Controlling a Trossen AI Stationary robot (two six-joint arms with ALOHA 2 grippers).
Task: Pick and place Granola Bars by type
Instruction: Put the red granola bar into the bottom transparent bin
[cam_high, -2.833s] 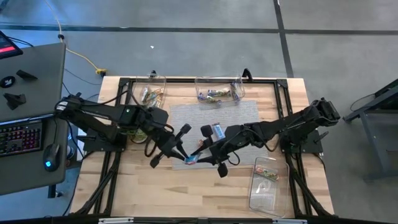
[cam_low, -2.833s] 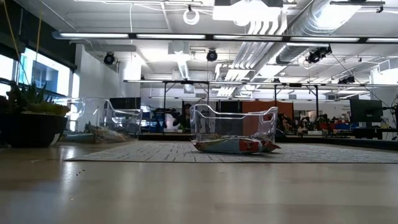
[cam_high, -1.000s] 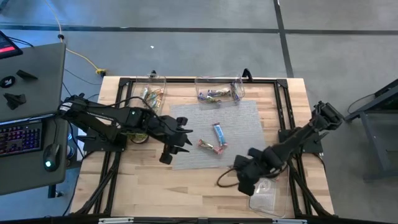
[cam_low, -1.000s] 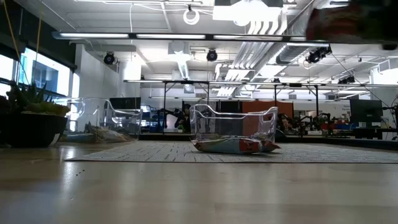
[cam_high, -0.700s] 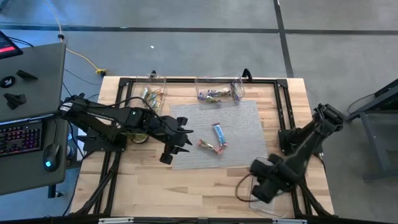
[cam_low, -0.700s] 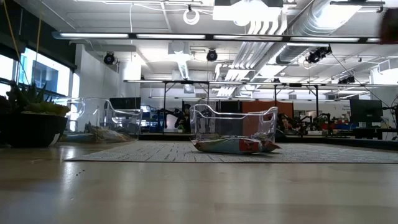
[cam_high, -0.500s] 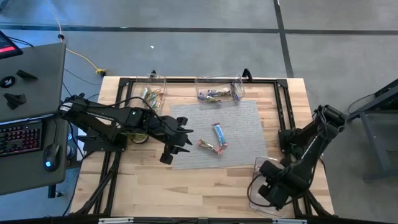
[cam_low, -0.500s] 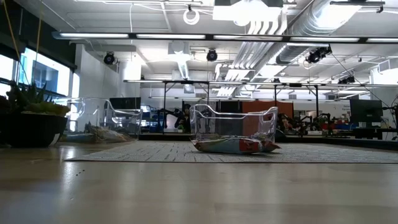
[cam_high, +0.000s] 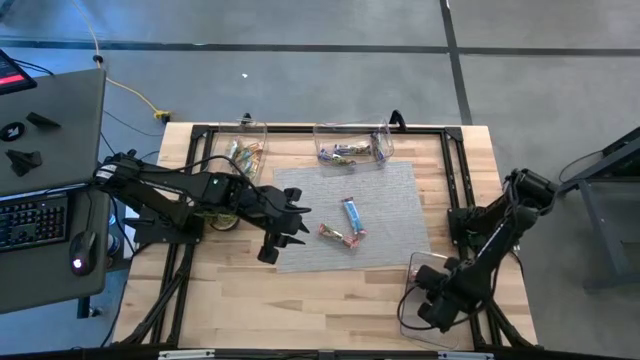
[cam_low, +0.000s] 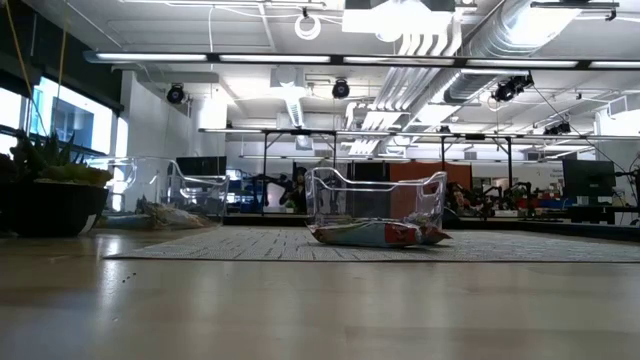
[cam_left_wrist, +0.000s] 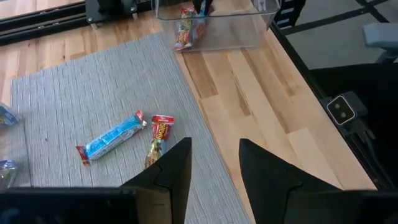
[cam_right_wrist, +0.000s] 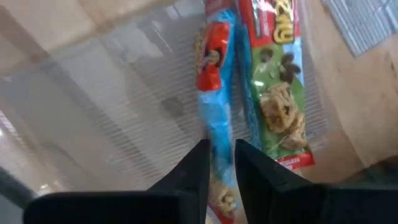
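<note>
The right pincer (cam_right_wrist: 219, 163), clamped on a bar (cam_right_wrist: 214, 99) over the bin (cam_high: 412, 310), should lower before releasing; the left pincer (cam_left_wrist: 214, 158) hangs apart.

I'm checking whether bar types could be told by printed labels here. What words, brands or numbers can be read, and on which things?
No text reads in full.
Green bar in the clear bin, right wrist view: large yellow letters, partly cut off by the picture's edge, ending in about "EWY".
Bar in the right gripper: print blurred.
Blue bar and red-ended bar on the mat: print too small.
Bars in the far bins: too small.
</note>
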